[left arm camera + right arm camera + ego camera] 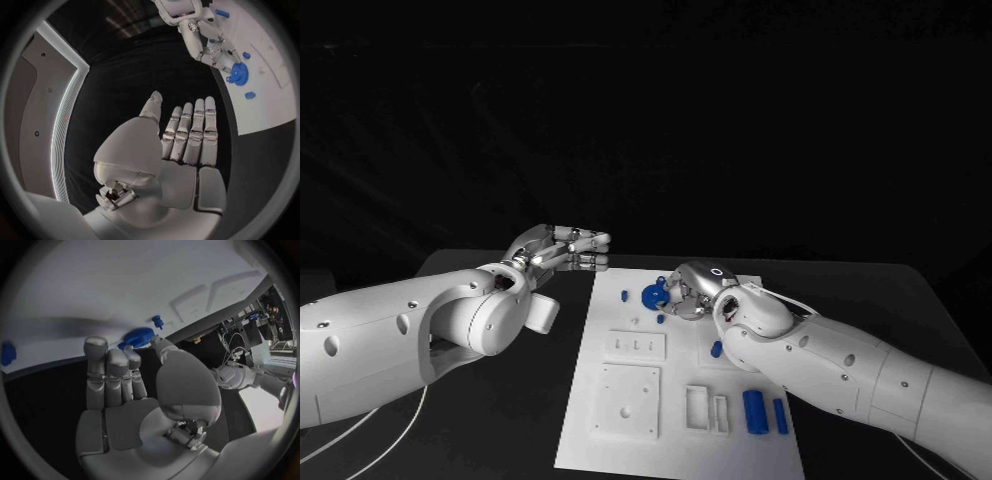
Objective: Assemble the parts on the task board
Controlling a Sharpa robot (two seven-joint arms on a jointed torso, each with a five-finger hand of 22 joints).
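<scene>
The white task board (678, 445) lies in the middle of the black table. My right hand (689, 288) reaches over its far end, and its thumb and fingertips pinch a blue round part (653, 294) that rests on the board. That round part (239, 74) shows between the right hand's fingers (212, 50) in the left wrist view, and the round part (137, 336) lies just past my right hand (125, 375) in its own wrist view. My left hand (568, 250) hovers off the board's far left corner, its fingers (190, 132) straight, together and holding nothing.
Two blue cylinders (764, 411) lie at the board's near right. Small blue pieces (717, 349) (625, 296) sit further up the board. White raised fixtures (627, 400) (707, 410) occupy its near half. Black table surrounds the board.
</scene>
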